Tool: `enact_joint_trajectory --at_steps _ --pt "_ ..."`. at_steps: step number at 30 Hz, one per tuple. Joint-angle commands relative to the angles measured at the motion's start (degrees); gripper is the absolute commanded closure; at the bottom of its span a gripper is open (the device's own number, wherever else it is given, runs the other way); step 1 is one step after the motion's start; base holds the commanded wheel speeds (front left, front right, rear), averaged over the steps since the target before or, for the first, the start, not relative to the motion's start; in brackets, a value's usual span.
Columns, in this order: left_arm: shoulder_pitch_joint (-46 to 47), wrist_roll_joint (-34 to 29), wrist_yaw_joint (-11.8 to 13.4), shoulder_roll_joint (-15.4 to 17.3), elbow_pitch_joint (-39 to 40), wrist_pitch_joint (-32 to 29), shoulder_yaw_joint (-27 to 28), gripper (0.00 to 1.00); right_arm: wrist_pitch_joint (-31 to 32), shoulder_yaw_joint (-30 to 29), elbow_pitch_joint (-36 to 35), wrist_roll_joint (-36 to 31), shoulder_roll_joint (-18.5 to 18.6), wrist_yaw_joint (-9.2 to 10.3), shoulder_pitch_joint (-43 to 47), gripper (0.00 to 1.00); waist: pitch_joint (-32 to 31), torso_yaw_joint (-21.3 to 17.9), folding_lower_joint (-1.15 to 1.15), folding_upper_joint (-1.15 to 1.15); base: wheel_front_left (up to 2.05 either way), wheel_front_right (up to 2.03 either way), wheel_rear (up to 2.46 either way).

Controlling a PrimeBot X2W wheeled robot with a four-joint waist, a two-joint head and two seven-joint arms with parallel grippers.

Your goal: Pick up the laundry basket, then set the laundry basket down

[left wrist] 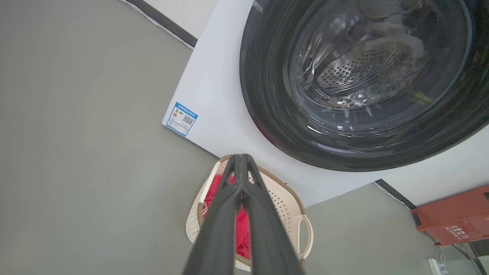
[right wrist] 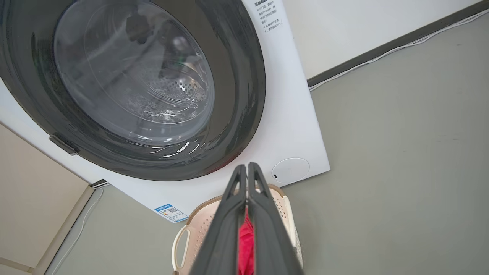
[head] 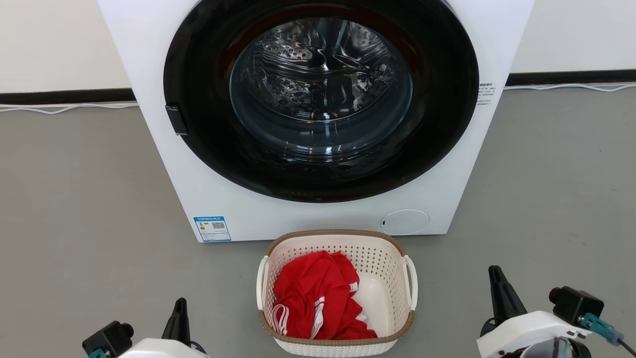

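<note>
Grey floor (head: 74, 199) holds laundry basket (head: 380, 258) between the fingers (head: 502, 293).

Laundry-room setting: white front-load washing machine (head: 318, 99) at 12 o'clock, laundry basket (head: 336, 232) at 6 o'clock, grey floor (head: 74, 199), plain white wall (head: 59, 44).

Light: bright, even — faint shadows by washing machine (head: 149, 49).
Glare: streaks on its door glass (head: 320, 84).
Wrist cams: edges warped.
</note>
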State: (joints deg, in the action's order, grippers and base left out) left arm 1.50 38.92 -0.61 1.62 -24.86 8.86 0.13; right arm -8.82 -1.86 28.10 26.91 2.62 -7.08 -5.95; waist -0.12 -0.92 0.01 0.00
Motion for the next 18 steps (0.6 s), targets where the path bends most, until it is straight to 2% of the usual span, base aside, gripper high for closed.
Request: enact_joint_trajectory --at_steps 1,18 --pt "2.34 1.51 -0.79 0.42 1.84 -0.29 0.93 1.00 0.45 -0.01 -2.13 2.01 0.19 -0.12 -1.40 1.00 0.00 0.02 -0.01 0.00 0.00 0.00 0.00" --pt "2.76 10.77 -1.88 0.57 3.44 -2.99 1.91 1.00 3.11 -0.84 -4.26 13.33 0.20 -0.17 -1.19 1.00 0.06 0.18 -0.01 0.00 0.00 0.00 0.00"
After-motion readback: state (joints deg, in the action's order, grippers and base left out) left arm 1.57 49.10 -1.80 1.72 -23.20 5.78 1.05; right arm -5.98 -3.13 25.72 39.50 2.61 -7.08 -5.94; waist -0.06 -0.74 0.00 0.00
